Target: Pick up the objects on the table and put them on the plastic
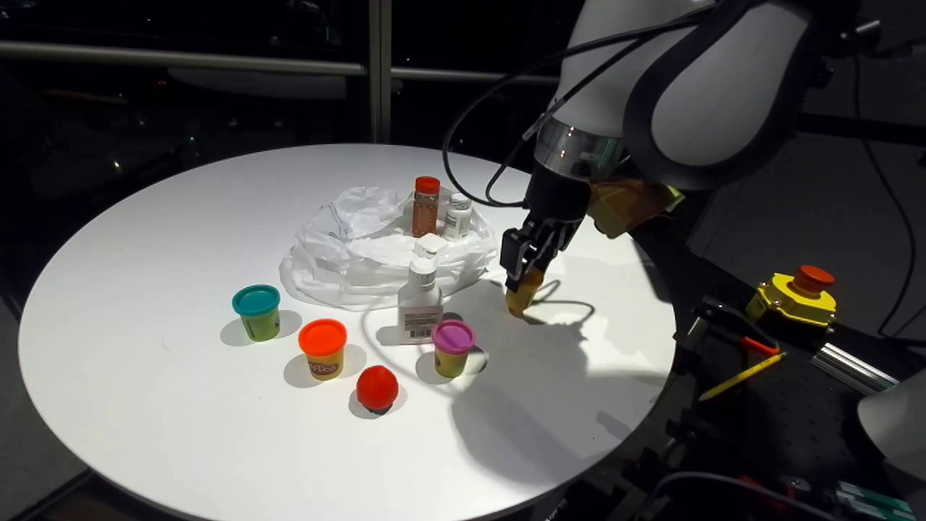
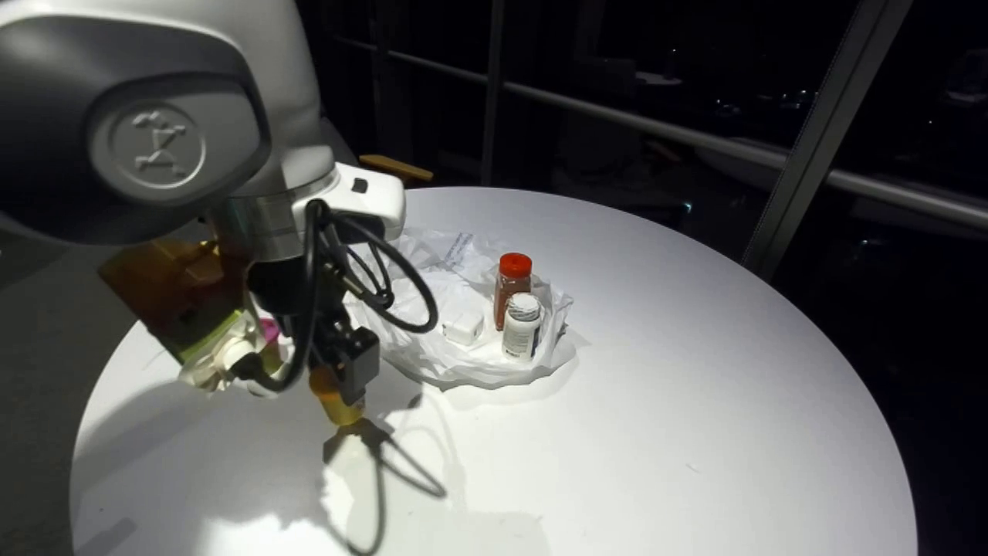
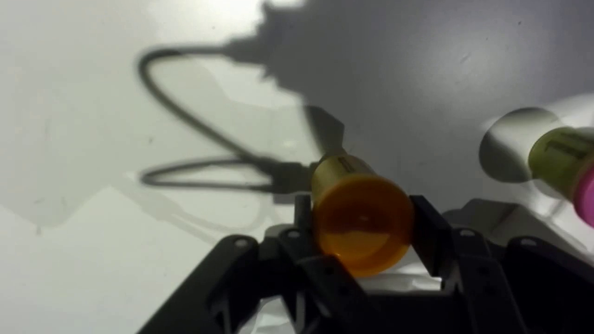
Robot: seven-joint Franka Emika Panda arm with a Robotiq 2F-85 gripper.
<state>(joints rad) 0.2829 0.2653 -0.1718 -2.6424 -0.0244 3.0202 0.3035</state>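
Low above the table (image 1: 166, 239), toward its 3 o'clock side in an exterior view, we see the end effector (image 3: 363, 218) pinching a yellow tub (image 1: 522, 293); in the wrist view its two fingers (image 3: 429, 232) press on opposite sides of the amber lid (image 3: 364, 222). The tub leans in both exterior views, and we cannot tell whether its base touches the table. Taking that tub as a clock's centre in an exterior view, we find the purple-lidded tub (image 1: 452, 354) near at 8 o'clock, with a round red object (image 1: 377, 388) farther out in the same direction. At 9 o'clock a labelled white bottle (image 1: 419, 311) stands upright, just beside the wrinkled white plastic (image 1: 347, 278), which spreads between 9 and 10. Resting on that plastic we see a red-capped bottle (image 1: 425, 211), upright, and a white box (image 1: 430, 246), both at 10 o'clock, plus a white jar (image 1: 457, 219) upright just beside the red-capped bottle. Farther across the table, well apart from the end effector, an orange-lidded tub (image 1: 323, 351) stands between 8 and 9 o'clock and a teal-lidded tub (image 1: 259, 315) at 9. Past the table's rim, at 3 o'clock, we note a yellow box (image 1: 788, 307) bearing a red button (image 1: 814, 280).
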